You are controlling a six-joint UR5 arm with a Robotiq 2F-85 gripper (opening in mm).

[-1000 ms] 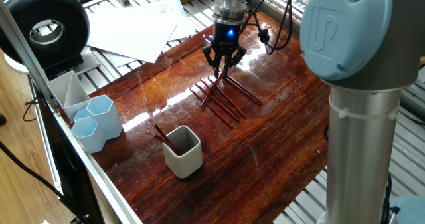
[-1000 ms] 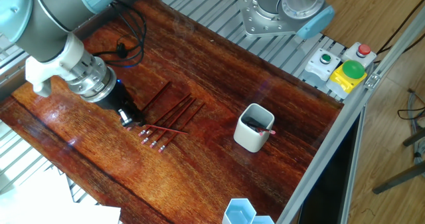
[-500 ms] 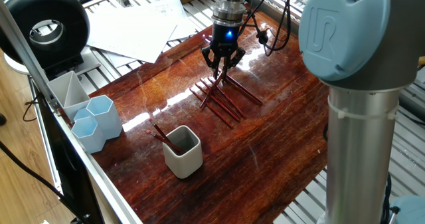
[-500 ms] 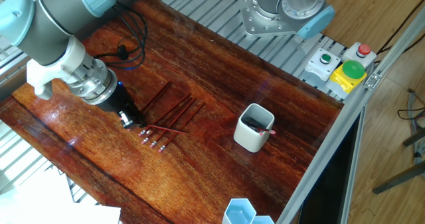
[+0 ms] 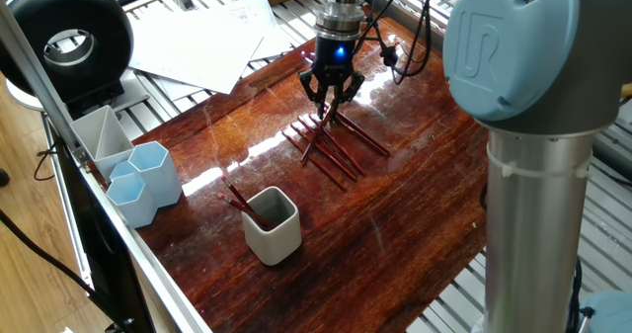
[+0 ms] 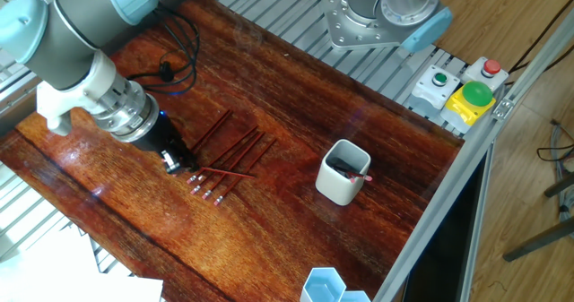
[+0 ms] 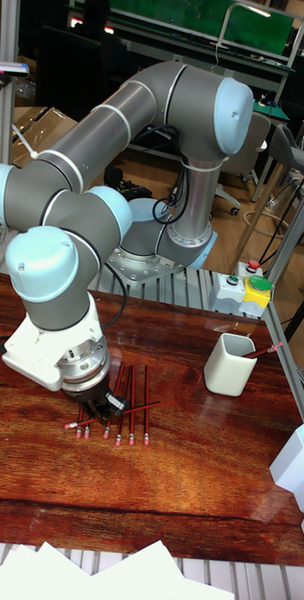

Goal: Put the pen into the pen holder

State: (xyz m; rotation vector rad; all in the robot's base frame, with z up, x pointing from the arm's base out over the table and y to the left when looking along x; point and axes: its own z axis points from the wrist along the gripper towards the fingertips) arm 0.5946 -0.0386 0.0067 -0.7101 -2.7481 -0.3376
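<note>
You get bright, even overhead light. White glare streaks the glossy table [image 5: 247, 145] just beside the end effector [image 5: 330, 98] and behind it. Shadows under the end effector are soft. The arm [image 5: 533, 66] close to the lens looks as sharp as the rest.

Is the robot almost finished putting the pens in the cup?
Not nearly. The pen holder already has at least one pen poking out. The gripper is down at the pile of pens lying on the table, at one that crosses the others. Whether it has gripped it is unclear. Several pens are left.
</note>
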